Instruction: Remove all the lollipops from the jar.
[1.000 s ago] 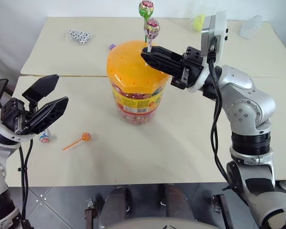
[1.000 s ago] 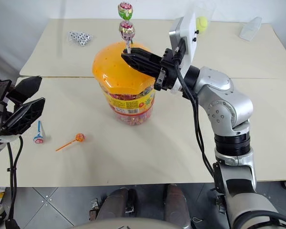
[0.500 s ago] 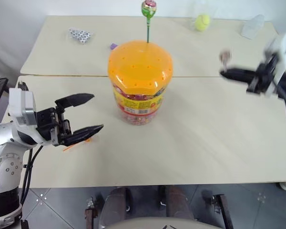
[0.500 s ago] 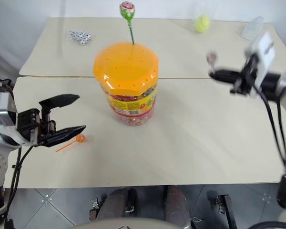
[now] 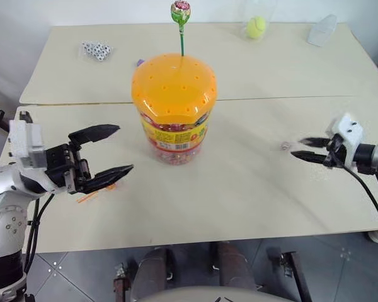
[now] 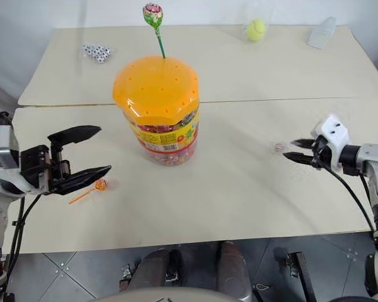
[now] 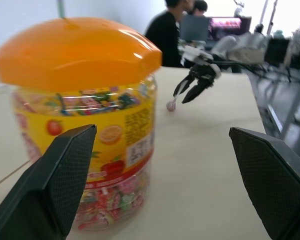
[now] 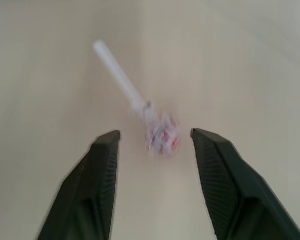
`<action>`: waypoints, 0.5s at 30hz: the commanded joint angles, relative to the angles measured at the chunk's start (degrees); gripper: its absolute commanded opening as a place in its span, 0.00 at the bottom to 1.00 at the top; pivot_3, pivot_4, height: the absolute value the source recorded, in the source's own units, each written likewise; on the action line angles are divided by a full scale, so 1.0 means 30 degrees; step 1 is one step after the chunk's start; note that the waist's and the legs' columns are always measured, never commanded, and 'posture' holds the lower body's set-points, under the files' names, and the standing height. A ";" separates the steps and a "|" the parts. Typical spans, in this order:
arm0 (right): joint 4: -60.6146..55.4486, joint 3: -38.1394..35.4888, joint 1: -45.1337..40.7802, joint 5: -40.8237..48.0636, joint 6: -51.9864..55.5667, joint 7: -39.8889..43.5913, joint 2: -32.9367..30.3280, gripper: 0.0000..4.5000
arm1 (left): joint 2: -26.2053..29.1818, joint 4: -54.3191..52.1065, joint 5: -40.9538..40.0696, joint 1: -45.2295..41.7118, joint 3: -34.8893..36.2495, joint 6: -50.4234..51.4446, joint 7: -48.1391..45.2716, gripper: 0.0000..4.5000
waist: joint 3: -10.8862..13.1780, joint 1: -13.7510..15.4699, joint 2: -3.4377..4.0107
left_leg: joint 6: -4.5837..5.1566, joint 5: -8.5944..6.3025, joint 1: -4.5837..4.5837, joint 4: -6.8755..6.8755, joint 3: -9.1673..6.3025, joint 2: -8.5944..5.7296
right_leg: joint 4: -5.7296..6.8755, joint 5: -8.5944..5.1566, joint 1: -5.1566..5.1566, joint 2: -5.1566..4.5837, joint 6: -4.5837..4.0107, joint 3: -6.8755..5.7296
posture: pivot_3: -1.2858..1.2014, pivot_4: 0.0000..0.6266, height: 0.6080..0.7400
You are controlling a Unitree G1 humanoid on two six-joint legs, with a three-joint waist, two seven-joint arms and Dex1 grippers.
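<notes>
One green-stick lollipop (image 5: 180, 12) was still poking up out of the jar (image 5: 174, 107) in the middle of the table (image 5: 252, 189). Among those out were an orange lollipop (image 6: 99, 184) under the left gripper (image 5: 112, 151), fingers wide apart, and a white-stick lollipop (image 8: 160, 132) loose between the spread fingers of the right gripper (image 8: 155, 150). One tennis ball (image 5: 256, 26) sat at the back.

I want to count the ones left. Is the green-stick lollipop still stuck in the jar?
In. The green-stick lollipop stands upright with its stick poked into the jar's orange lid, head high above it.
</notes>
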 commanded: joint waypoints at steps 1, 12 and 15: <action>-0.3339 -0.1730 -0.1973 0.3110 0.1050 -0.0260 0.1027 0.49 | -0.0306 0.0317 -0.3107 0.0369 0.2062 0.1495 0.1580 1.00 | 0.0000 -0.0002 0.0002 | 0.0000 0.0000 -0.0001 0.0008 -0.0010 0.0007 | 0.0009 0.0002 0.0001 -0.0002 -0.0001 -0.0004 | 0.52 0.24 1.00; -0.3150 0.1652 -1.0119 0.2515 0.4746 -0.6274 0.8680 0.49 | -0.0964 0.0226 -0.4331 -0.0469 0.2013 0.1991 0.2961 1.00 | -0.0006 0.0031 -0.0001 | -0.0012 -0.0005 -0.0047 0.0027 -0.0103 -0.0045 | 0.0158 0.0004 -0.0062 -0.0027 -0.0002 -0.0039 | 0.52 0.24 1.00; -0.2569 0.2226 -1.0999 0.2069 0.5172 -0.6485 0.9551 0.49 | -0.1021 0.0199 -0.4378 -0.0583 0.1901 0.1986 0.3078 1.00 | -0.0008 0.0031 -0.0006 | -0.0019 -0.0012 -0.0084 0.0020 -0.0132 -0.0055 | 0.0176 0.0004 -0.0075 -0.0027 -0.0002 -0.0081 | 0.52 0.24 1.00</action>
